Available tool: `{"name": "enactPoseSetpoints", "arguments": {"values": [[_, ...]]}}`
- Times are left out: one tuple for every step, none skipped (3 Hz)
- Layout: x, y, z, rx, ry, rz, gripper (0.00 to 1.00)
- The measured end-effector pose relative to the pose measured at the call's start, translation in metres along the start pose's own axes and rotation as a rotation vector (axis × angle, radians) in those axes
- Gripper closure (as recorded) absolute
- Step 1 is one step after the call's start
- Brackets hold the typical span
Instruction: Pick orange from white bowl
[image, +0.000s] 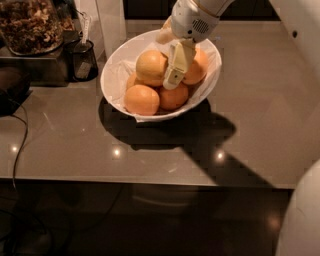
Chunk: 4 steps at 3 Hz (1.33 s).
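Nearest, a rounded white part of the robot (301, 220) fills the lower right corner, and below the front edge of the table (260, 125) all is dark. A thin black cable (20, 145) runs over the left end of the table and down past its edge. The grey top is glossy, with a few small points of light on it, and a broad shadow (200, 135) lies on it in front of the white bowl and out to the right.

The white bowl (112, 75) stands on the table towards the far side, midway from left to right, lined with crumpled white paper (120, 67). At least five fruits are heaped inside. Two smaller, deeper-orange fruits sit at the front, one on the left (141, 99) and one just beside it on the right (174, 96). Behind and above them rests the orange (149, 66), paler and larger, at the left of the heap, with another small fruit (196, 67) at the right.

The gripper (170, 82) reaches down into the bowl from its white wrist housing (192, 20), its pale yellow tip lying between the orange and the right-hand fruit, against the orange's right side. The jaws are spread.

Farther off at the left stand a small dark cup (82, 60) and, behind it, a clear jar (30, 25) of brown pieces.
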<state>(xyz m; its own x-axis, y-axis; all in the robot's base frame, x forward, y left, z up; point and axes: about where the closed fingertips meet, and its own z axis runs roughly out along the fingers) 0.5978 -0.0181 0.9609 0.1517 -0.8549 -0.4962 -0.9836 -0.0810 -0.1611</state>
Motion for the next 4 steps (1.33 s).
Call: {"name": "enactPoseSetpoints", "arguments": {"values": [[-0.006, -0.008, 0.019, -0.044, -0.018, -0.008, 0.15], [-0.009, -0.015, 0.032, -0.072, -0.033, -0.008, 0.18], [-0.007, -0.018, 0.042, -0.090, -0.044, -0.001, 0.21], [0.002, -0.015, 0.047, -0.100, -0.054, 0.025, 0.40]]}}
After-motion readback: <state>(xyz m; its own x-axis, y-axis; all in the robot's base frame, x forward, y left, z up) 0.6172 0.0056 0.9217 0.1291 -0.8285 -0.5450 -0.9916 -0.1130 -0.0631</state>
